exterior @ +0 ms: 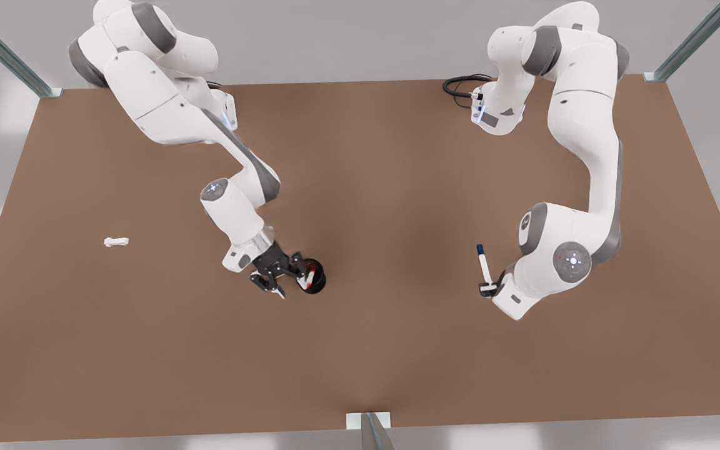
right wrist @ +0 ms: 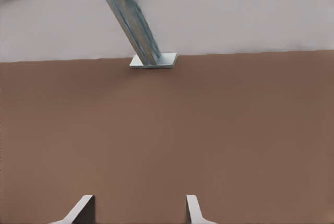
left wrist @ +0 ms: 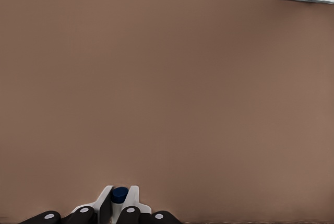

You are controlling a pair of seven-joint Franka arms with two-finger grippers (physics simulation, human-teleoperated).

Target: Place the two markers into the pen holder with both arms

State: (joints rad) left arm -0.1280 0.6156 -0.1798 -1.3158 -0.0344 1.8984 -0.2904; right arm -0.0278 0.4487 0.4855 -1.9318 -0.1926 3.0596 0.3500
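My left gripper (exterior: 489,289) clamps the blue marker (exterior: 484,264), well apart from the holder (exterior: 314,276). My right gripper (exterior: 277,275), fingers apart, hangs beside the holder, which has the red marker (exterior: 309,277) in it

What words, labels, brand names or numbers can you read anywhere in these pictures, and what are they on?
None: no readable text in any view.
Blue-capped marker, held upright by the left claw: plain barrel.
Red-capped marker in the pen holder, beside the open right claw: no print visible.
Small white piece and table: unmarked.
Arm joint marks are dots, not letters.
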